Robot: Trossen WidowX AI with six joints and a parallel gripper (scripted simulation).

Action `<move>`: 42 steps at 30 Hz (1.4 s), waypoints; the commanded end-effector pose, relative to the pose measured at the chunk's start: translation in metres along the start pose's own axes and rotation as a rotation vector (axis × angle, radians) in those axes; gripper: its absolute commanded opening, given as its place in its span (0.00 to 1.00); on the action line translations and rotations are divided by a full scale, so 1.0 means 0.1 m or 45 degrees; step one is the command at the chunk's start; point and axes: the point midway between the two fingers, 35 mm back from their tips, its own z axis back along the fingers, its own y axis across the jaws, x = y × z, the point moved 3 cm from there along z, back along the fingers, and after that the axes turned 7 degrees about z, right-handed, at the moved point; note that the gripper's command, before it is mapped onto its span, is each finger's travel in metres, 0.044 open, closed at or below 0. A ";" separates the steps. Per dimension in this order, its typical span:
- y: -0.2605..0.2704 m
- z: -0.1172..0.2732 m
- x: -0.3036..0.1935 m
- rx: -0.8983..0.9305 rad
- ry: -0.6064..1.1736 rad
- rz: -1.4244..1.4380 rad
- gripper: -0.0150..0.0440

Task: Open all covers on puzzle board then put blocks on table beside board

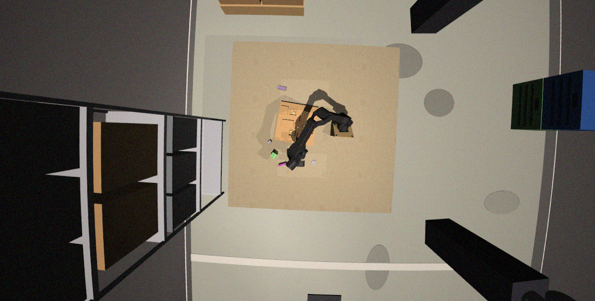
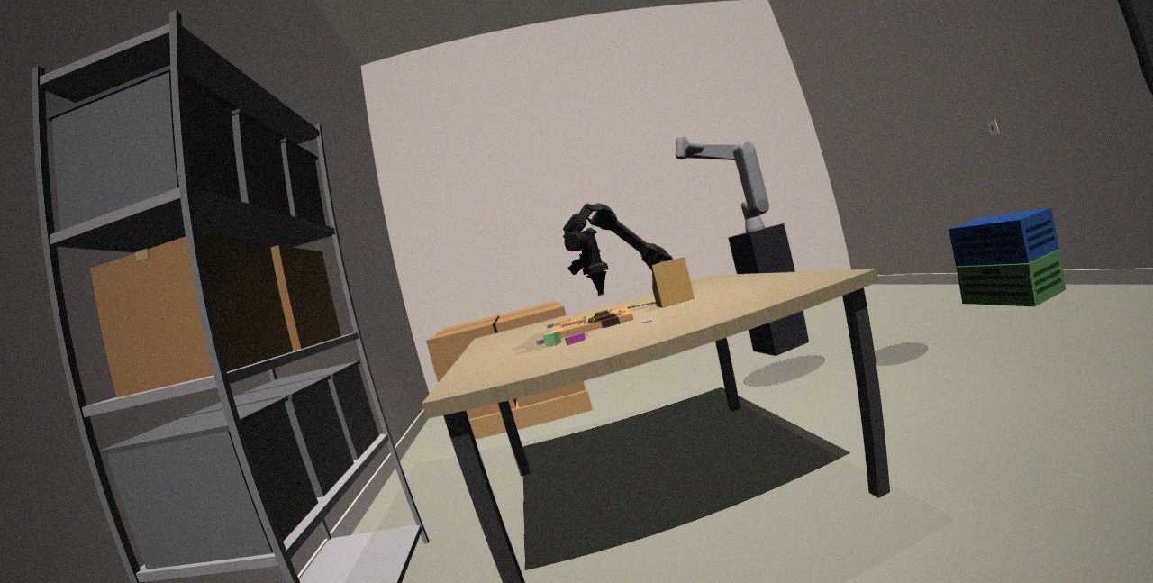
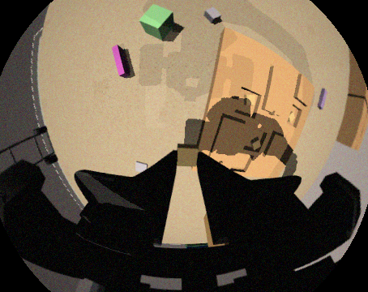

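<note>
My gripper [image 2: 600, 292] [image 3: 186, 155] is shut on a small tan-olive block [image 3: 187, 158], held above the table near the board's edge. The orange puzzle board [image 1: 277, 135] [image 3: 233, 49] lies partly under the arm's shadow. Its covers have pale knobs, one lit knob [image 3: 292, 117] near the far side; I cannot tell how far each cover is open. On the table beside the board lie a green block [image 1: 273, 155] [image 2: 552, 338] [image 3: 156, 20], a magenta block [image 1: 282, 164] [image 2: 575, 338] [image 3: 118, 61], a grey block [image 1: 269, 141] [image 3: 212, 15], a purple block [image 1: 281, 87] [image 3: 323, 98] and a pale flat block [image 1: 313, 162] [image 3: 141, 166].
The arm's base stands by a tan mounting block [image 2: 673, 282] at the board's other side. The table [image 1: 353, 182] [image 2: 766, 296] extends around the board. A shelf rack [image 2: 184, 176] stands off the table, and another grey arm [image 2: 751, 176] stands behind.
</note>
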 end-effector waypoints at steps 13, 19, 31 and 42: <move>0.40 -0.12 0.09 0.000 0.004 -0.004 0.39; 0.40 -0.22 0.10 0.000 0.004 -0.004 0.39; 0.41 -0.42 0.12 0.000 0.003 -0.004 0.39; 0.41 -0.60 0.12 -0.001 0.003 -0.005 0.39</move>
